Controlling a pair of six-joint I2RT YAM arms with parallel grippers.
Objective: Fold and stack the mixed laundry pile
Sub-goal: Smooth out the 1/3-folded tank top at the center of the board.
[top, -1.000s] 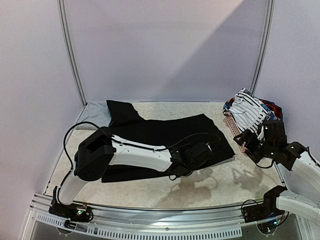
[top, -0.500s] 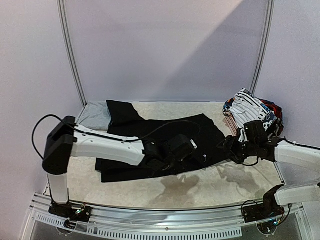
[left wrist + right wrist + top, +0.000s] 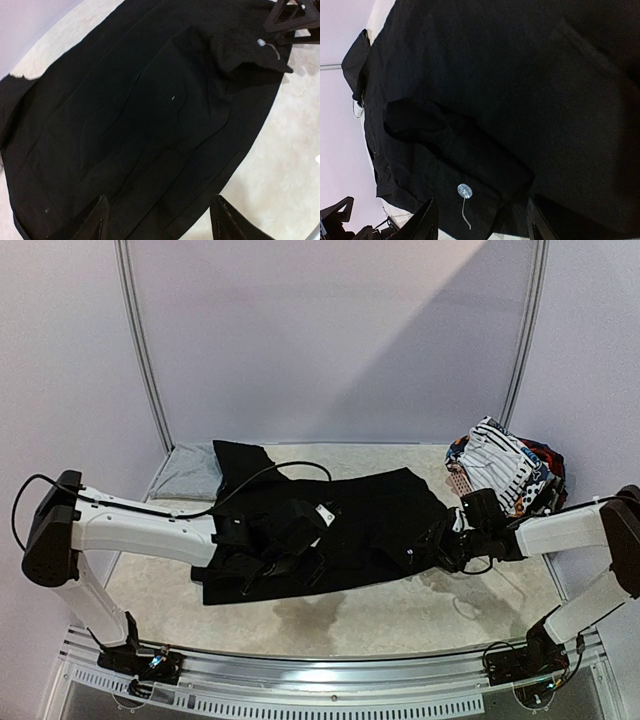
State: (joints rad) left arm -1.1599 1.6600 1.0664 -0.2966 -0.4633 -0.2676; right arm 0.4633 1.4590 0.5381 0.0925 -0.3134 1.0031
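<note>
You have 1 table [image 3: 420,615]. On it 1 black T-shirt lies spread flat under both tools. 1 basket [image 3: 462,490] of clothes, with 1 striped piece [image 3: 500,465] on top, sits just beyond the right gripper [image 3: 482,220]. 1 grey garment [image 3: 190,472] lies beyond the left gripper [image 3: 160,220]. Your 2 grippers are both spread and pinch nothing.

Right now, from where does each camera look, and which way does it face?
Top external: above and behind the bases, looking down across the table; the left arm and right arm show.
Left wrist: above the black T-shirt, looking down; its own jaws at the bottom edge.
Right wrist: low over the same T-shirt; its own jaws at the bottom edge.
Shared: both wrist views show the round white tag.
</note>
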